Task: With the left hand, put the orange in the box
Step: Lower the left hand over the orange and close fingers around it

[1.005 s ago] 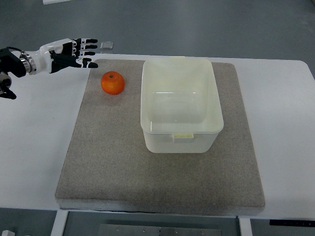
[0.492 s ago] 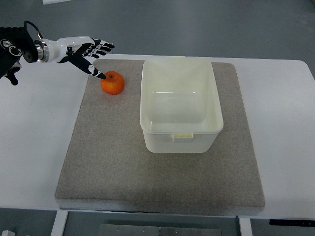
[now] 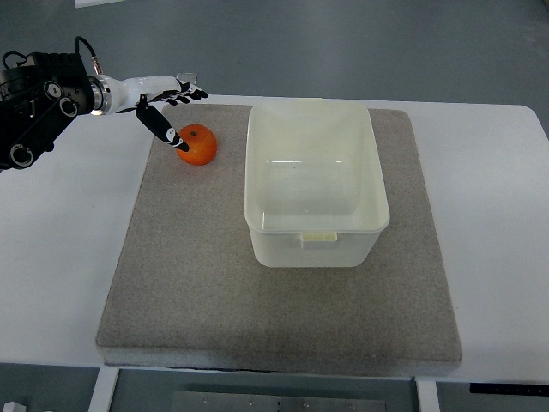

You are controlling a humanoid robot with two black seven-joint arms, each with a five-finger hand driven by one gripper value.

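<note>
From above, the left robot hand reaches in from the far left corner, its black-and-white arm stretching across the edge of the white surface. Its fingers are spread wide and hold nothing — the four fingers point right, past the far side of the orange, while the thumb angles down toward the fruit, its dark tip over the orange's left edge. Whether the tip actually touches the skin I cannot tell from here.

The orange sits on the grey mat, in the mat's far left corner, just left of the box but clear of it, with a strip of mat between them. The box is a pale, translucent plastic tub, open at the top and with nothing inside, standing on the far half of the mat a little right of its middle. The mat lies square on the surface and covers most of its middle — bare white shows on both sides. Beyond the far edge is grey floor. The right arm does not show anywhere.
</note>
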